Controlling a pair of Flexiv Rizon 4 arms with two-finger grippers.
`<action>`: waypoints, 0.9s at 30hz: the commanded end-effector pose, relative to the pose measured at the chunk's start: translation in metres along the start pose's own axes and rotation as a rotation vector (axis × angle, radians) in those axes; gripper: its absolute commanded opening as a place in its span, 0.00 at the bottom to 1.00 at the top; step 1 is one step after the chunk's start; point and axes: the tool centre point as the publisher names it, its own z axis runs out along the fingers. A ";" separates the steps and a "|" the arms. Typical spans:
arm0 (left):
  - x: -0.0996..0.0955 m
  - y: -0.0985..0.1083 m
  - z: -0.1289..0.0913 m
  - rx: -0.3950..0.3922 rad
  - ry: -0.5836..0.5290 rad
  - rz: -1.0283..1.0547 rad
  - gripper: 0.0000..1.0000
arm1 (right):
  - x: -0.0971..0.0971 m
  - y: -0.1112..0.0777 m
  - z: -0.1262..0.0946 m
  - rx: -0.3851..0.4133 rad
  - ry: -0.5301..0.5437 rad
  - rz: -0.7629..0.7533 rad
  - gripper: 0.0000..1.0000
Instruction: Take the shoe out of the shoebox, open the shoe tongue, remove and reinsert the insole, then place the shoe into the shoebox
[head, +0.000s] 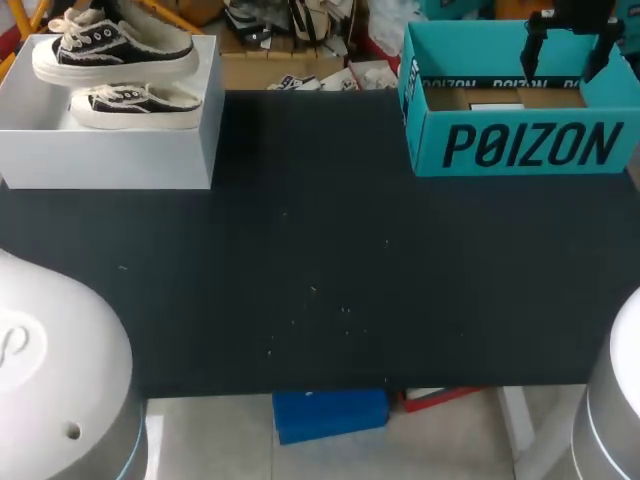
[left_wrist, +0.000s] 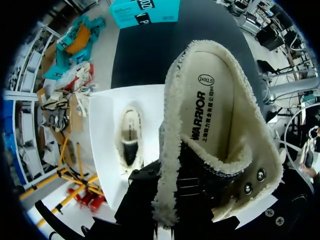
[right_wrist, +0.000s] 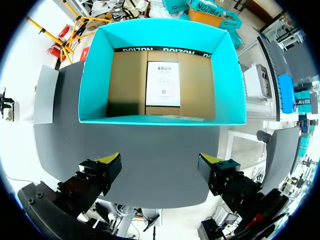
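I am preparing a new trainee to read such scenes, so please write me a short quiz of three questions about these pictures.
1. True or false: the right gripper is open, with nothing between its fingers.
2. What lies inside the teal box? A: a shoe. B: a white sheet of paper. C: an insole.
3. How many shoes show at the white shoebox, and where is each?

Key
1. True.
2. B.
3. Two: the lower shoe lies in the box, and the upper shoe is raised over it.
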 end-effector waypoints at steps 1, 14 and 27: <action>0.056 -0.027 -0.030 -0.023 -0.076 -0.025 0.00 | 0.000 0.000 0.000 0.000 0.000 0.000 1.00; 0.147 -0.147 -0.020 -0.061 -0.078 -0.045 0.00 | 0.000 0.000 0.000 0.000 0.000 0.000 1.00; 0.204 -0.238 0.040 -0.042 -0.008 0.023 0.00 | 0.000 0.000 0.000 0.000 0.000 0.000 1.00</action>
